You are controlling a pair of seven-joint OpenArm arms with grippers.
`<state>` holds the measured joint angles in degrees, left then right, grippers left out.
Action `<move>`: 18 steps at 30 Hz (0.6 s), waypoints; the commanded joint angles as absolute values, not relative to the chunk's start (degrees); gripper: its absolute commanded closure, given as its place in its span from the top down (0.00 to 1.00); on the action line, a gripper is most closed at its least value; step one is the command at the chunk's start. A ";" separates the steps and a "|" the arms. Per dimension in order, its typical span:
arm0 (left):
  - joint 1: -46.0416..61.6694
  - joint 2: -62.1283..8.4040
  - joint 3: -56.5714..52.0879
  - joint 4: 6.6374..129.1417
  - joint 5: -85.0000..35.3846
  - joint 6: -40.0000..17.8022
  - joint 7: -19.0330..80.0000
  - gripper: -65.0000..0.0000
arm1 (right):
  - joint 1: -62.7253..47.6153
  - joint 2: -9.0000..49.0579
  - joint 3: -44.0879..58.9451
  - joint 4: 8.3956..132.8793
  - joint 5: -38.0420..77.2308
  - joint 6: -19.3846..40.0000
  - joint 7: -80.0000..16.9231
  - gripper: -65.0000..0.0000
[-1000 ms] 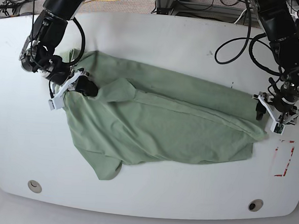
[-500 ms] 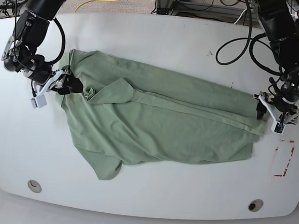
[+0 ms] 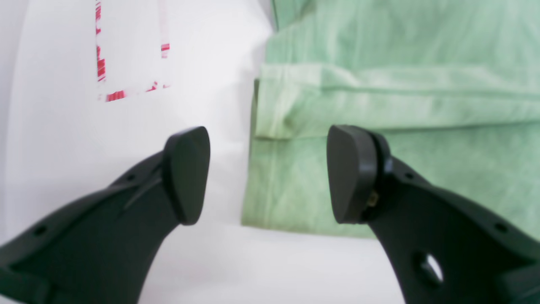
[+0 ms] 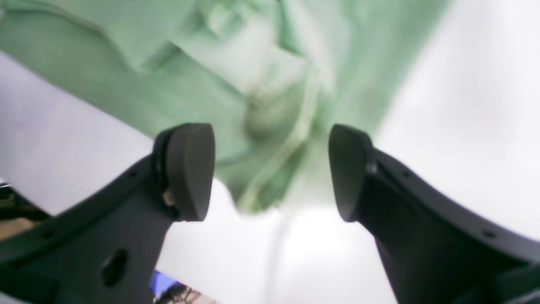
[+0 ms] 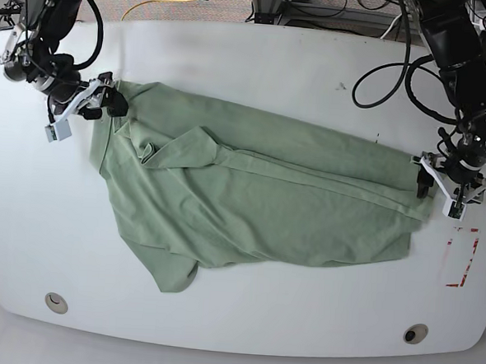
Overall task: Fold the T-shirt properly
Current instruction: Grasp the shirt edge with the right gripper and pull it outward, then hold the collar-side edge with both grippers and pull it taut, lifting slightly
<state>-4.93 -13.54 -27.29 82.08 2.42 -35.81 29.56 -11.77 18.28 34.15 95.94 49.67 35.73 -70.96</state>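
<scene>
The T-shirt (image 5: 258,199) is pale green and wrinkled, spread wide across the white table (image 5: 258,67), with a folded flap near its left end. My right gripper (image 5: 86,115) hovers open at the shirt's upper left corner. In the right wrist view its fingers (image 4: 187,171) stand apart over a bunched hem of the T-shirt (image 4: 211,84), holding nothing. My left gripper (image 5: 438,190) stands open at the shirt's right edge. In the left wrist view its fingers (image 3: 352,173) straddle the hemmed edge of the T-shirt (image 3: 379,105), not closed on it.
Red tape marks (image 5: 461,257) lie on the table just right of the shirt, and show as red tape marks (image 3: 101,63) in the left wrist view. Two round holes (image 5: 54,302) (image 5: 415,333) sit near the front edge. Cables (image 5: 381,75) trail at the back.
My right gripper has opened, let go of the shirt's left part and drawn back up and to the left. The cloth there still lies rumpled. The left arm has stayed still.
</scene>
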 commanded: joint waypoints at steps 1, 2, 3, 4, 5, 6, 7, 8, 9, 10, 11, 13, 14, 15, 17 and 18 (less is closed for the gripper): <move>-6.02 -14.46 -29.23 83.03 -1.27 -35.38 28.18 0.62 | -12.18 19.12 34.42 96.84 48.04 35.30 -69.14 0.63; -6.02 -14.46 -29.93 83.03 -1.89 -35.38 28.18 0.62 | -12.26 18.51 34.42 96.84 47.08 35.30 -69.14 0.63; -6.11 -14.46 -30.37 82.86 -2.07 -35.38 28.18 0.62 | -12.26 17.98 34.42 96.84 46.37 35.30 -69.14 0.63; -6.11 -14.46 -30.81 81.98 -2.24 -35.38 28.18 0.62 | -12.26 17.19 34.33 96.84 44.88 35.38 -69.14 0.63; -6.55 -14.55 -31.08 80.92 -2.33 -35.38 28.18 0.62 | -12.26 16.66 34.24 96.84 43.56 35.38 -69.14 0.63; -7.16 -14.55 -31.16 80.22 -2.33 -35.38 28.00 0.62 | -12.26 16.22 34.24 96.84 42.59 35.38 -69.14 0.62; -8.22 -14.55 -31.43 78.99 -2.42 -35.30 28.00 0.62 | -12.26 15.69 34.24 96.84 41.54 35.38 -69.05 0.62; -8.75 -14.55 -31.87 77.76 -2.42 -35.30 28.00 0.62 | -12.26 14.99 34.24 96.84 40.40 35.38 -68.97 0.62; -9.27 -14.55 -32.57 76.26 -2.42 -35.30 28.00 0.62 | -12.26 14.20 34.24 96.84 39.25 35.38 -68.88 0.62; -9.63 -14.55 -33.27 75.21 -2.42 -35.30 27.91 0.62 | -12.26 13.67 34.24 96.84 38.29 35.38 -68.88 0.62; -9.80 -14.55 -34.24 73.71 -2.42 -35.30 27.91 0.62 | -12.00 13.05 34.24 96.84 37.05 35.47 -68.88 0.61; -10.77 -14.55 -35.21 71.52 -2.42 -35.30 27.74 0.62 | -11.82 12.26 34.15 96.84 35.12 35.47 -68.88 0.61; -11.74 -14.55 -35.30 70.20 -2.42 -35.30 27.03 0.62 | -11.74 11.82 34.15 96.84 34.24 35.47 -68.79 0.59; -12.18 -14.55 -35.30 69.58 -2.42 -35.30 26.59 0.62 | -11.38 11.56 34.15 96.84 33.98 35.47 -68.79 0.57; -12.09 -14.64 -35.30 68.62 -2.33 -35.30 25.01 0.62 | -11.03 10.86 34.15 96.84 33.80 35.47 -68.79 0.45; -12.09 -14.64 -35.38 68.53 -2.24 -35.30 24.40 0.62 | -11.12 10.77 34.15 96.84 33.80 35.47 -68.79 0.38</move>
